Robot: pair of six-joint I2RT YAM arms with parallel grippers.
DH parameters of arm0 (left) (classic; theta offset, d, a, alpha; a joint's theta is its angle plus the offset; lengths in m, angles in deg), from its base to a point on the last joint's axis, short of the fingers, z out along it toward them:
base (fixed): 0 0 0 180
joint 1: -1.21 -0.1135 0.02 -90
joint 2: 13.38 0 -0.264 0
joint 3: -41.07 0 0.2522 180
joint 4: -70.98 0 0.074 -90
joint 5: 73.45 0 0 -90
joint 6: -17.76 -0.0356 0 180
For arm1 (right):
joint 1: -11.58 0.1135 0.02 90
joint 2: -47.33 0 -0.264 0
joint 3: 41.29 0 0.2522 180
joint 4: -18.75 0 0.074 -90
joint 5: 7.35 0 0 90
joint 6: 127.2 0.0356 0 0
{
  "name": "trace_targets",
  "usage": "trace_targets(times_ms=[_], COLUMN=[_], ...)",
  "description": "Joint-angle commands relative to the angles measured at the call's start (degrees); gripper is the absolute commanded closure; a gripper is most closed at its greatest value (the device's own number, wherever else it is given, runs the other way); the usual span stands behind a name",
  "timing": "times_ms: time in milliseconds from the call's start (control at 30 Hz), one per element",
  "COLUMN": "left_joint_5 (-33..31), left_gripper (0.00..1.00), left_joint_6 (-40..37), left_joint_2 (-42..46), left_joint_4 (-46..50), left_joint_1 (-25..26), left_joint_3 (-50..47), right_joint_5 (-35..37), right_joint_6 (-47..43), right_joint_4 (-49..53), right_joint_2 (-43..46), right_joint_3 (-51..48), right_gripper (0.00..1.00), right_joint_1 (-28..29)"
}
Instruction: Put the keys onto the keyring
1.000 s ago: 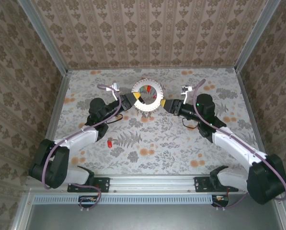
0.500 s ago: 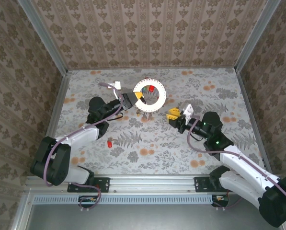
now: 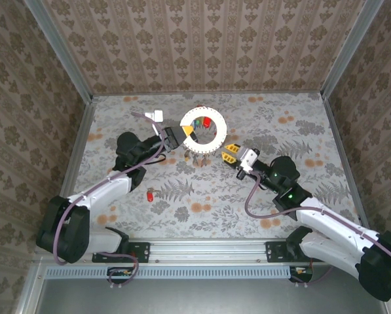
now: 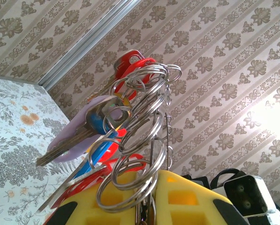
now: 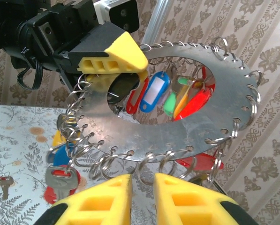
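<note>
Mostly done: keys (image 5: 151, 93) on keyring (image 5: 191, 126).
L fingers (image 5: 114, 56) clamp rim; R fingers (image 5: 107, 201) slightly apart, empty; red key (image 3: 149, 194) left on table (image 3: 202, 209).

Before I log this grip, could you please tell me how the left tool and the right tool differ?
The left tool is clamped on the rim of the keyring; the right tool has its fingers a narrow gap apart, nothing seen between them. The left tool holds the keyring up; the right tool only points at its lower edge. Both are yellow-tipped.
</note>
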Motion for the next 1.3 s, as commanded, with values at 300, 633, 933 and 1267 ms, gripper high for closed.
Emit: trace_targets(times_ms=[300,633,933,1267], left_joint_5=[-0.1,-0.2,-0.6,-1.2], left_gripper=[1.0,1.0,1.0,1.0], left_joint_6=[-1.7,-1.8,-2.0,-2.3], left_joint_2=[2.8,3.0,3.6,4.3], left_joint_4=[-1.6,-1.0,-0.6,0.3], left_joint_1=[-0.3,-0.1,0.2,0.2], left_joint_3=[2.2,2.3,2.2,2.2], right_joint_5=[2.4,6.7,10.8,13.0], right_joint_6=[-1.0,-1.3,-2.2,-2.6], right_joint_4=[-1.9,-5.3,-6.3,-8.8], right_joint_2=[-0.1,-2.9,-4.2,-6.3], right_joint_3=[0.2,1.1,0.7,0.3], right_gripper=[0.83,0.79,0.82,0.87], right_joint_1=[1.6,2.5,4.0,4.7])
